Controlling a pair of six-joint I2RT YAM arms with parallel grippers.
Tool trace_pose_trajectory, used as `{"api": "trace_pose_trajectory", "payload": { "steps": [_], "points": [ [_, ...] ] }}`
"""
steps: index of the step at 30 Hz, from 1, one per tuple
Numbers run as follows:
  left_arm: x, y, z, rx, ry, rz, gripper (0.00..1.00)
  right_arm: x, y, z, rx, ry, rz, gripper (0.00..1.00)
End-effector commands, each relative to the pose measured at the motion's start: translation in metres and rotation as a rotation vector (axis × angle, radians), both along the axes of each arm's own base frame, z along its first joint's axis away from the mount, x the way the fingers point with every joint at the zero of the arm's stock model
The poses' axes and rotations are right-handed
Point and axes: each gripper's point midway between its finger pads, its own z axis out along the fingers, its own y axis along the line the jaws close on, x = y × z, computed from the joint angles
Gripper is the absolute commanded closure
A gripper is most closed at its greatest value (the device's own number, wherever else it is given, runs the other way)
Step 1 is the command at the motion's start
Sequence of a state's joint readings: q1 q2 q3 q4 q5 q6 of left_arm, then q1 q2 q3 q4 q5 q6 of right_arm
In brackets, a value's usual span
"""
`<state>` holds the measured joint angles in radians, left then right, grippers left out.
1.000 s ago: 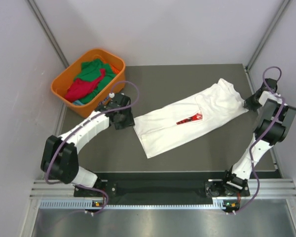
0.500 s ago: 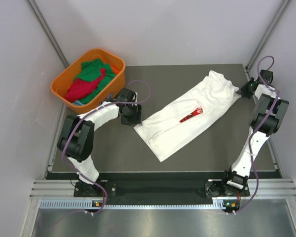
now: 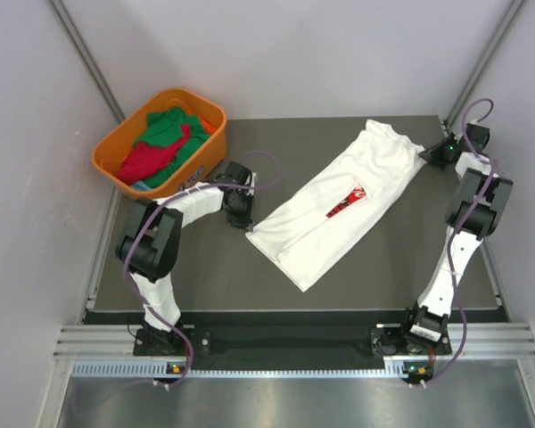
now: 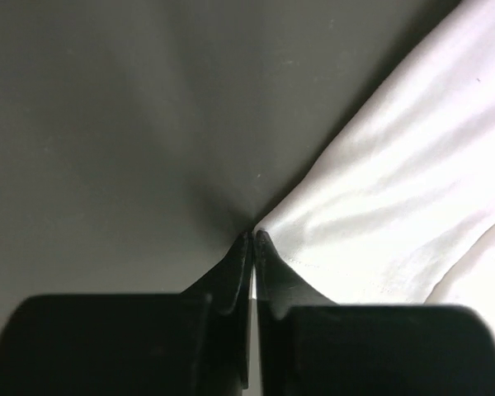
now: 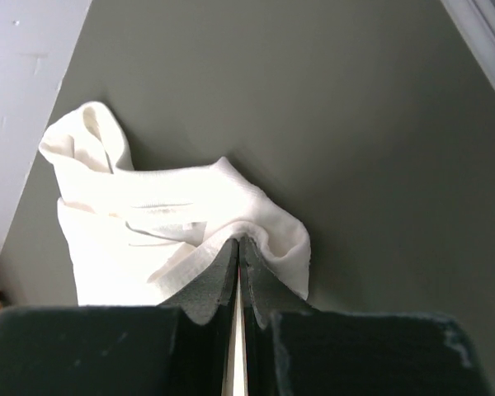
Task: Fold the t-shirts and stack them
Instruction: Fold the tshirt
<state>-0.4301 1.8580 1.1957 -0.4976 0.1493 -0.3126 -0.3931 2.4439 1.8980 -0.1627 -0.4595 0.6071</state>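
A white t-shirt (image 3: 308,227) with a red chest print (image 3: 346,201) lies folded lengthwise, slanting across the dark table (image 3: 383,267). My left gripper (image 3: 243,207) is at its near left corner. In the left wrist view the jaws (image 4: 253,235) are pressed together with a thin strip of the white cloth (image 4: 396,190) between them. My right gripper (image 3: 432,153) is at the shirt's far right end, shut on the bunched white fabric (image 5: 148,214) by the collar, with its fingertips (image 5: 238,241) buried in the fold. Green (image 3: 165,129) and red (image 3: 147,160) t-shirts lie heaped in the basket.
An orange plastic basket (image 3: 116,147) stands at the far left corner, just behind my left arm. Grey walls close in the table on both sides, and the right arm is close to the right-hand wall (image 3: 526,178).
My left gripper moved right to the shirt's near corner and closed on it. My right gripper drew the collar end toward the far edge, so the shirt now lies steeper.
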Motion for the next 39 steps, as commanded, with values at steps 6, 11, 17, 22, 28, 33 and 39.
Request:
{"api": "trace_pose_trajectory", "payload": {
  "steps": [6, 11, 17, 22, 28, 33, 39],
  "points": [
    [-0.022, 0.005, -0.006, 0.021, 0.069, 0.05, 1.0, 0.042, 0.011, 0.031, 0.02, -0.177, 0.049, 1.0],
    [-0.064, 0.018, -0.001, -0.006, 0.114, 0.154, 1.0, 0.054, 0.038, 0.037, 0.053, -0.23, 0.109, 1.0],
    [-0.105, 0.028, 0.006, -0.042, 0.173, 0.242, 1.0, 0.068, 0.079, 0.041, 0.141, -0.29, 0.144, 1.0],
    [-0.121, 0.029, 0.007, -0.071, 0.211, 0.311, 1.0, 0.087, 0.116, 0.049, 0.194, -0.345, 0.172, 1.0],
    [-0.132, 0.02, 0.005, -0.11, 0.232, 0.368, 1.0, 0.105, 0.135, 0.037, 0.239, -0.349, 0.158, 1.0],
    [-0.142, 0.016, -0.001, -0.103, 0.238, 0.404, 1.0, 0.117, 0.136, 0.04, 0.211, -0.379, 0.137, 1.0],
    [-0.157, -0.008, 0.0, -0.162, 0.248, 0.433, 1.0, 0.13, 0.14, 0.054, 0.169, -0.444, 0.144, 0.99]
  ]
}}
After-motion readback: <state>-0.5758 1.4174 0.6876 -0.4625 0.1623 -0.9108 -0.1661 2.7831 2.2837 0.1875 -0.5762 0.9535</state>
